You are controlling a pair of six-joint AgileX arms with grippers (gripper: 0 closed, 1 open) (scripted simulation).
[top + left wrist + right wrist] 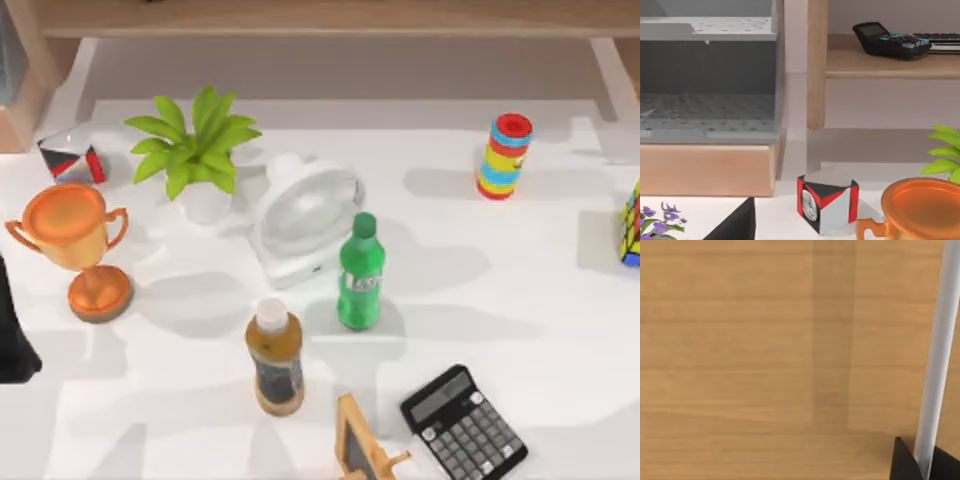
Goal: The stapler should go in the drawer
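The right tool (923, 461) grips the drawer handle, a slim pale bar between its dark tips, close against a plain wooden panel (765, 355); most of the bar is cut off. On the white bench (560, 300) a fan (305, 215) lies beside a green bottle (360, 270), with a plant (195, 145) and a trophy (75, 235) to its left. A calculator (465, 425) lies well apart from the fan. The left arm (12, 335) is parked beside the trophy. A grey open shelf rack sits on a wooden base behind a red box (827, 202).
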